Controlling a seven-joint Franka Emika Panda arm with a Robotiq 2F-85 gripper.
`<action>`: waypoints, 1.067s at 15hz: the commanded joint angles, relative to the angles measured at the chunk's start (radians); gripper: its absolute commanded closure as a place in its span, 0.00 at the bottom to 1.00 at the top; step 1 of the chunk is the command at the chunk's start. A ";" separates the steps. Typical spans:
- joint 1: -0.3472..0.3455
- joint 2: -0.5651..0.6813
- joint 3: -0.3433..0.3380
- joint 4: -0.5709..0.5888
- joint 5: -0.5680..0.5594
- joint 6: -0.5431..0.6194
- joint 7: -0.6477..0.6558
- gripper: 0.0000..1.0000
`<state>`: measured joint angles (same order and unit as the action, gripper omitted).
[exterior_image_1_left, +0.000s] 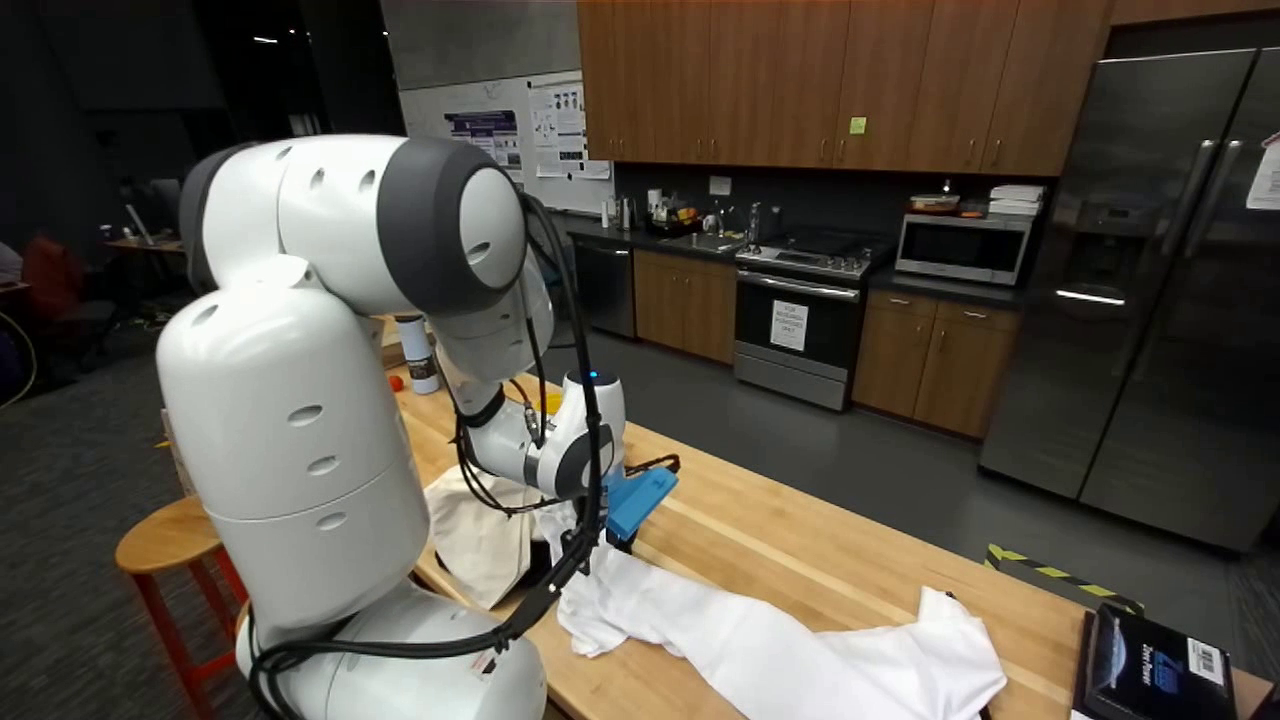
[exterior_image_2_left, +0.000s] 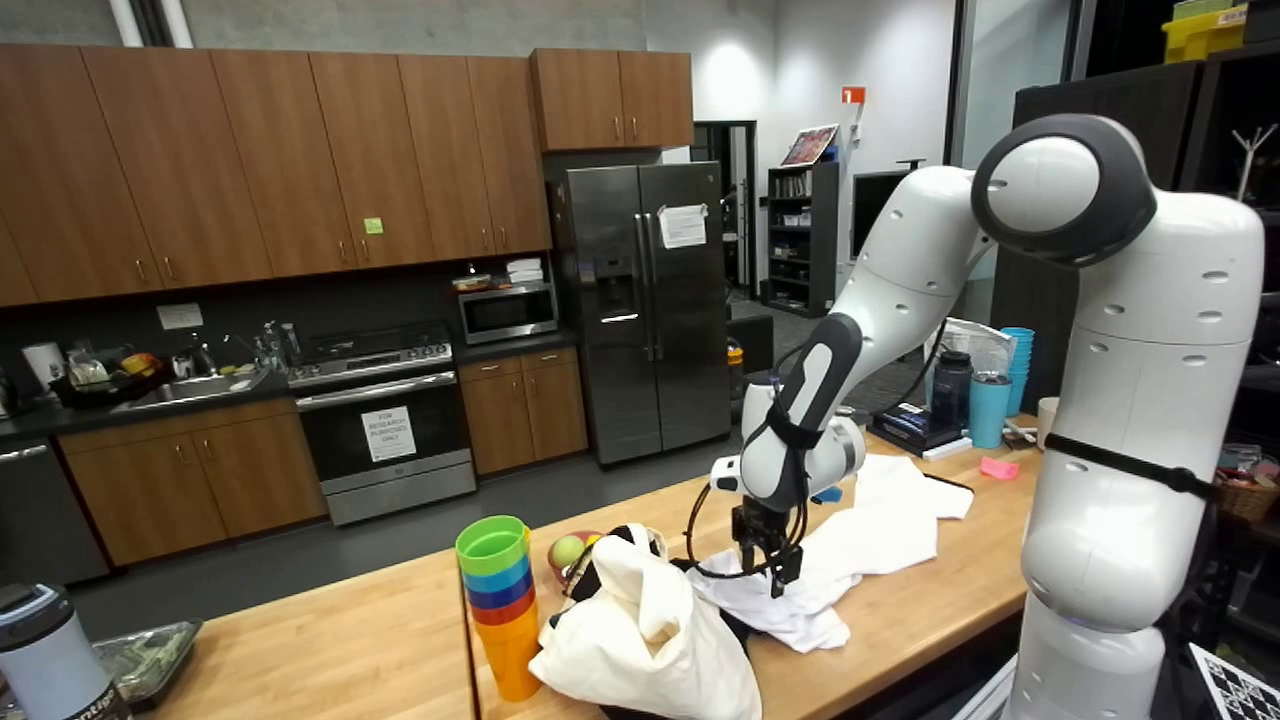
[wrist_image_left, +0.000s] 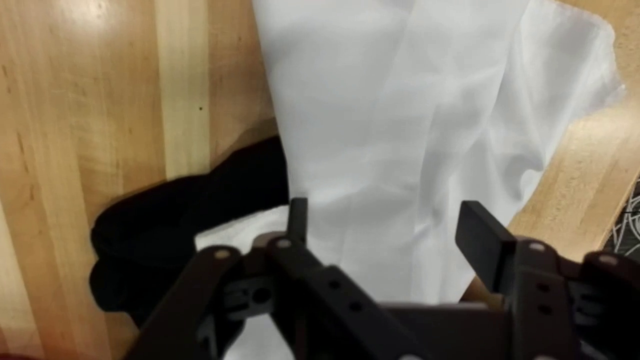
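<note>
Robotiq gripper (wrist_image_left: 387, 227), fingers (wrist_image_left: 482, 245) spread wide, gripping nothing. White cloth (wrist_image_left: 380, 115) lies beneath and beyond them; black fabric (wrist_image_left: 190, 215) is to their left in the wrist view; farther from them, a cream cloth bag (exterior_image_2_left: 610, 640).

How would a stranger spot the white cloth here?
Find the big white robot arm beside the wooden table. On it, beneath the open black pincer, lies the cloth. Unlike the cream bag nearby, it's bright white and stretches long across the table.

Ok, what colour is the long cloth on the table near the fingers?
The cloth is plain white; the wrist view shows it best.
</note>
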<state>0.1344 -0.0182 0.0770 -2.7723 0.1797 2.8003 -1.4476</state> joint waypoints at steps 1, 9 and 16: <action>-0.005 0.009 0.008 0.001 -0.001 0.019 0.009 0.55; -0.011 0.018 0.008 0.001 -0.014 0.015 0.020 1.00; -0.020 0.015 0.007 0.002 -0.107 0.000 0.093 0.89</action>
<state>0.1231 -0.0023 0.0753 -2.7711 0.0732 2.8023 -1.3559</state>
